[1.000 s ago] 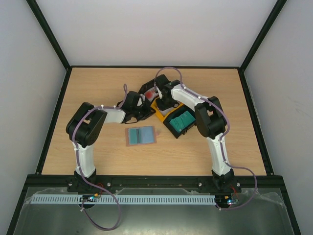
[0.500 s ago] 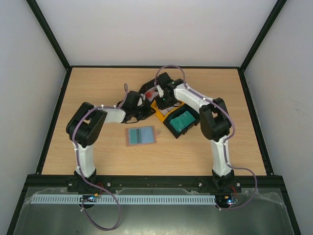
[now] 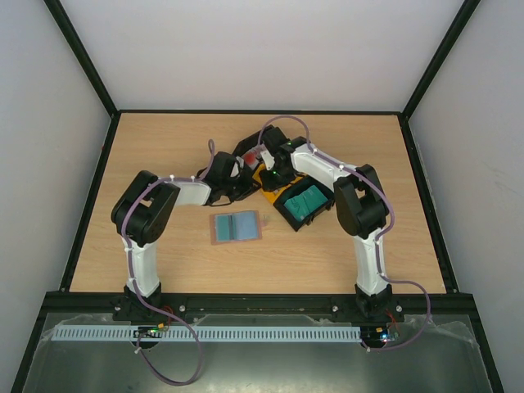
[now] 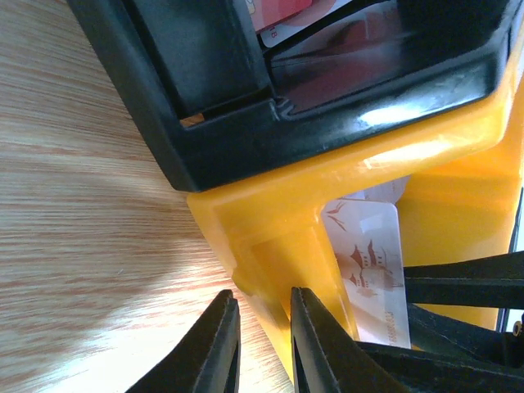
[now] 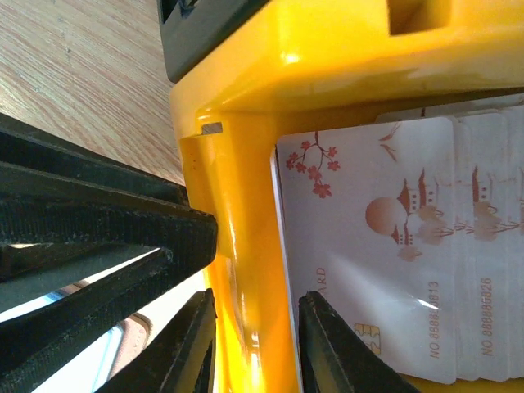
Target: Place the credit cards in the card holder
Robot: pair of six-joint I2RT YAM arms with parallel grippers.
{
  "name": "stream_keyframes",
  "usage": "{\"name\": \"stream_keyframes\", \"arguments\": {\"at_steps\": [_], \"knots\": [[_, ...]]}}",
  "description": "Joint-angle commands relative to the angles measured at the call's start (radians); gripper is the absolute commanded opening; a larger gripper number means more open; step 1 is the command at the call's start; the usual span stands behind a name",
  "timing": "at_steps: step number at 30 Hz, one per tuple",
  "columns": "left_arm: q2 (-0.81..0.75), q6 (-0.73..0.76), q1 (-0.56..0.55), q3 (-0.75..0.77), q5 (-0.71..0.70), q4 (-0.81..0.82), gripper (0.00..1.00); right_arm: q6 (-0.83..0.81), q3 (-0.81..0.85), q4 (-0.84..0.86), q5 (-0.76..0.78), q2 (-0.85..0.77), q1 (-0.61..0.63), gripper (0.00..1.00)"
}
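Bright, even top view; glare on yellow tray (image 5: 288,56); wrist close-ups slightly blurred.

Folded sharply at the elbow on the left arm (image 3: 151,214), upper link rising from the base, forearm running low and level toward mid-table. Much the same on the right arm (image 3: 360,205), elbow out to the right, wrist tipped downward. Brought in just beside one another: left gripper (image 4: 262,307) and right gripper (image 5: 255,304), each pinched narrow across a wall of the yellow tray (image 4: 270,237).
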Motion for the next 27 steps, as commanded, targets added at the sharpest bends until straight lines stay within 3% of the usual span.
{"name": "stream_keyframes", "arguments": {"at_steps": [1,10,22,27], "knots": [[0.017,0.017,-0.009,0.014,-0.014,-0.029,0.20,-0.011,-0.008,-0.014,-0.006,-0.036,0.005,0.25],[-0.008,0.034,-0.009,0.011,-0.019,-0.042,0.21,0.027,0.028,0.015,0.059,-0.057,0.005,0.02],[-0.128,0.044,-0.008,-0.034,-0.074,-0.049,0.31,0.102,0.085,-0.007,0.088,-0.159,0.004,0.02],[-0.247,0.039,-0.007,-0.090,-0.135,-0.052,0.37,0.261,0.066,0.037,0.043,-0.209,0.004,0.02]]}}
